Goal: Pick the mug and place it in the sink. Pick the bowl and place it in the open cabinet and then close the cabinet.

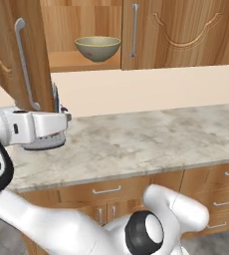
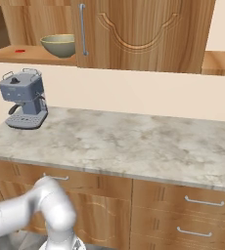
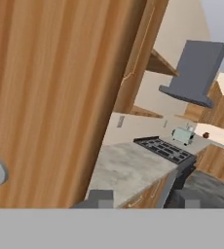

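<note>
**Spotter:** Item one, the step?

**Operator:** I am closing the cabinet point(image 1: 86, 20). The bowl point(image 1: 97, 48) is sitting upright on the shelf point(image 1: 66, 62), at 12 o'clock in the left base view, so placing looks done.

**Spotter:** Item two, the door?

**Operator:** The open door point(image 1: 17, 55) is standing out toward me at 10 o'clock, and its handle point(image 1: 24, 64) is facing into the room. The right door point(image 1: 181, 30) is lying flush.

**Spotter:** Item three, the gripper?

**Operator:** The gripper point(image 3: 142, 198) is sitting at the door's lower edge. In the hand view the fingertips point(image 3: 100, 197) are showing a moderate gap. The door panel is running close past the left tip. I cannot tell whether they are pinching the edge or standing free.

**Spotter:** Method?

**Operator:** I am planning to push the panel along its arc toward 2 o'clock. I would press flat near the free edge and keep the wrist below the shelf line.

**Spotter:** Item four, surroundings?

**Operator:** Counter point(image 1: 136, 144), bare but for the coffee machine below the door. Coffee machine point(image 2: 25, 97) at 9 o'clock in the right base view, well under the swing. Stove point(image 3: 162, 148), hood point(image 3: 194, 73) and toaster point(image 3: 183, 135), far off. The bowl looks set back enough to clear the door, though I am only judging that.
</note>
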You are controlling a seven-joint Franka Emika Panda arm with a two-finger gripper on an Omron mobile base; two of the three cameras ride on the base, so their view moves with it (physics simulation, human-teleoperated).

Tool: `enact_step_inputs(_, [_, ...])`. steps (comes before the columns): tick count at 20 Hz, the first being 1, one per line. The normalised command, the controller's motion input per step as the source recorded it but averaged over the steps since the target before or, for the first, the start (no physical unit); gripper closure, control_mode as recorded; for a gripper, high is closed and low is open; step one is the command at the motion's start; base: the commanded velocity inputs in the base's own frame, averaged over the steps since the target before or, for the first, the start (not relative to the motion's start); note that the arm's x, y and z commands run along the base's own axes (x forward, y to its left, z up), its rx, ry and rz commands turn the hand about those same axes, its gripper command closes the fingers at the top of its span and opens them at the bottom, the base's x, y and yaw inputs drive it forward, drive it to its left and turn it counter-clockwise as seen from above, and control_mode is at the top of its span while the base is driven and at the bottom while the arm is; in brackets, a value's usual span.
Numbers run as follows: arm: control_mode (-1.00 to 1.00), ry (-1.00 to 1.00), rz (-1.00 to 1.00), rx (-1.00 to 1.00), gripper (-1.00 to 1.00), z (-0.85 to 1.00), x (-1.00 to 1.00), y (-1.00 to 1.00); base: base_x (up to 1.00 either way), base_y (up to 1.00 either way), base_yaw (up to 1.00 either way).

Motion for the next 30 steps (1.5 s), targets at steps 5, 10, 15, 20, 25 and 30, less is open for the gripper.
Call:
enact_step_inputs(5, [-1.0,0.0,0.01,0.0,-1.0,-0.06,1.0,-0.54,0.0,0.0,0.0])
enact_step_inputs(10, [-1.0,-0.01,0.07,0.0,-1.0,-0.06,1.0,-0.49,0.0,0.0,0.0])
enact_step_inputs(15, [-1.0,-0.07,0.14,0.0,-1.0,-0.07,1.0,-0.29,0.0,0.0,0.0])
enact_step_inputs(20, [-1.0,-0.18,0.23,0.0,-1.0,-0.07,1.0,-0.15,0.0,0.0,0.0])
enact_step_inputs(25, [-1.0,-0.27,0.28,0.0,-1.0,-0.06,1.0,-0.16,0.0,0.0,0.0])
enact_step_inputs(30, [-1.0,-0.44,0.38,0.0,-1.0,-0.28,1.0,-0.54,0.0,0.0,0.0])
